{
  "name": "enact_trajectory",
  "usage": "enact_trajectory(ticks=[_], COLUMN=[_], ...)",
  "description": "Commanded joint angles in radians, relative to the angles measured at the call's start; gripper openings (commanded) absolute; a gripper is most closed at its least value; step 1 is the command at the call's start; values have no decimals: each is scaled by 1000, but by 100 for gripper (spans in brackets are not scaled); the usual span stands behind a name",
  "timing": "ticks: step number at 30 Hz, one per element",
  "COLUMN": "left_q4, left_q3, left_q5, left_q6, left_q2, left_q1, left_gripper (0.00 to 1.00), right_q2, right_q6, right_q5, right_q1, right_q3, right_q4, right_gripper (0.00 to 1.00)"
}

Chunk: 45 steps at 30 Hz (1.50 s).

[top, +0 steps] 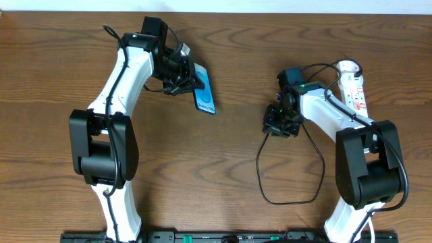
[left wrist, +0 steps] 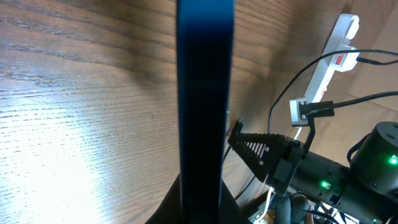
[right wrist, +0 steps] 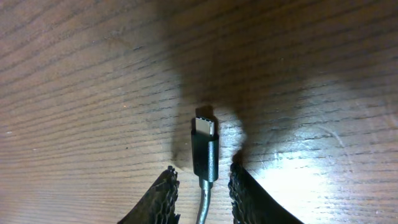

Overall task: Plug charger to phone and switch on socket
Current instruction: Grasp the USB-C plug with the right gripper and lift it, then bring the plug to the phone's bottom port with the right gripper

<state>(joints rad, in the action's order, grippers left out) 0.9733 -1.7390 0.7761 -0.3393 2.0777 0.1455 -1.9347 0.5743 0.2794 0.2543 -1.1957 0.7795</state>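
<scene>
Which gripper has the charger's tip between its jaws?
The right gripper: the charger's tip pokes out between its jaws. The left gripper holds the phone instead.

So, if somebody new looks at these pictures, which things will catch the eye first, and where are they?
First the phone, its cyan screen bright against the brown table, held by the left gripper at the far side, left of centre. Next the charger, its small plug tip between the fingers of the right gripper, its black cable looping toward the near edge. The white socket lies far right.
</scene>
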Motion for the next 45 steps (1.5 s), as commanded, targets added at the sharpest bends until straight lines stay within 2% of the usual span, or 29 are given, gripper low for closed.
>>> enact_trajectory(ticks=[1,13,14,16,18,23,26,33,39,45], left_q4=[5,5,5,5,2,-101,-212,-425,-494,-494], left_q3=[3,3,3,3,3,3,3,3,2,2], left_q5=[28,28,28,28,39,313,475,752,729,494], left_q6=[13,13,13,14,18,113,118,113,90,-14], left_q2=[-26,-26,-26,-26,-26,-26,-26,-32,-114,-256], left_q1=[-2,-2,-2,-2,-2,-3,-2,-2,-2,-2], left_gripper=[7,7,7,7,7,8,7,7,7,7], right_q2=[-14,-14,-14,-14,-14,18,69,235,362,439], right_q6=[6,16,16,16,16,-27,-102,-277,-391,-389], right_q5=[-31,-49,-50,-49,-48,-13,69,259,459,614], right_q1=[18,29,29,29,29,28,24,19,19,16], right_q3=[21,21,21,21,21,18,18,18,18,18], right_q4=[-6,-6,-6,-7,-14,-23,-39,-63,-98,-169], right_gripper=[25,16,14,2,1,1,1,1,1,1])
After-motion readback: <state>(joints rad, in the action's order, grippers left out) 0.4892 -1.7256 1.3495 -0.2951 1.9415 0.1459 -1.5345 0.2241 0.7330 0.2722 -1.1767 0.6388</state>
